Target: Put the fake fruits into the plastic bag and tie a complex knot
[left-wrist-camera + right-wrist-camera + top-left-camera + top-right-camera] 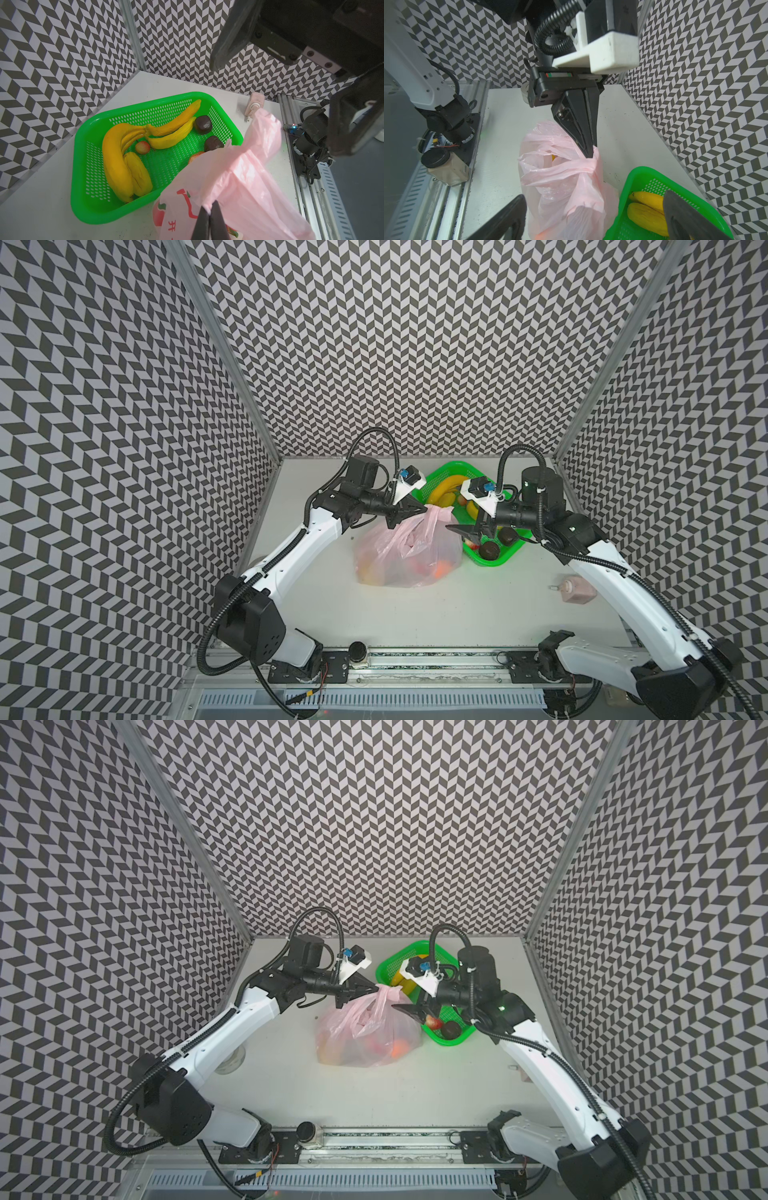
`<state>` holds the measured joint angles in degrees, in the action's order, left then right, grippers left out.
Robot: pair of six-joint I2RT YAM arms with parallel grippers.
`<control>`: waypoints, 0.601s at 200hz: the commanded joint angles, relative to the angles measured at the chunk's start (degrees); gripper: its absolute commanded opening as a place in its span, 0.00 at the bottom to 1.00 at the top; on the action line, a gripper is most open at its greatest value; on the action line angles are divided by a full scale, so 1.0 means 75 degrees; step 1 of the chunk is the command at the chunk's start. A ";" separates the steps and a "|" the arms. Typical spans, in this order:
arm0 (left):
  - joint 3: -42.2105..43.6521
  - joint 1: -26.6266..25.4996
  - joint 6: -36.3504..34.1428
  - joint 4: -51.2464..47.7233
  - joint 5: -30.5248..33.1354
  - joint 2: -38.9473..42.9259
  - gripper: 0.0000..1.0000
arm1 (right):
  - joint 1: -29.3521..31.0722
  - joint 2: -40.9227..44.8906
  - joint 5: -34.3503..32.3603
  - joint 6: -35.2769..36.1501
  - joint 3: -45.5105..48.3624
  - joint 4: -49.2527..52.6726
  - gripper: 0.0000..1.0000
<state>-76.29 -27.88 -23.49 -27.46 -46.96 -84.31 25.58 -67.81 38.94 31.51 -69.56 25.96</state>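
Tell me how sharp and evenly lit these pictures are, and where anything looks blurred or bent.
In both top views: soft even light, wide-lens stretch on the walls, fruits only hazy orange patches through the plastic bag. Left wrist view: green basket and bananas crisp, the bag's near folds soft. Right wrist view: right gripper dark and blurred at the frame edge.

Green basket (492,563), pink bottle (577,590) lie on table (457,614).

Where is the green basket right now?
In both top views the green basket sits at the back of the table, right of the middle, right beside the plastic bag.
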 commanded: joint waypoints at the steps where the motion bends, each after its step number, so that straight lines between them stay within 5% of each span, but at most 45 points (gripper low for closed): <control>1: 0.0082 -0.0036 -0.0207 0.0123 0.0006 0.0214 0.00 | 0.0009 -0.0431 0.0443 -0.0081 -0.0405 0.0258 1.00; 120: 0.0047 -0.0034 -0.0255 0.0123 0.0004 0.0327 0.00 | 0.0390 -0.1503 0.0317 -0.0486 -0.0376 -0.0397 0.79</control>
<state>-76.29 -27.88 -24.21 -27.44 -46.52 -83.66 27.62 -78.52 40.47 27.46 -72.38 26.79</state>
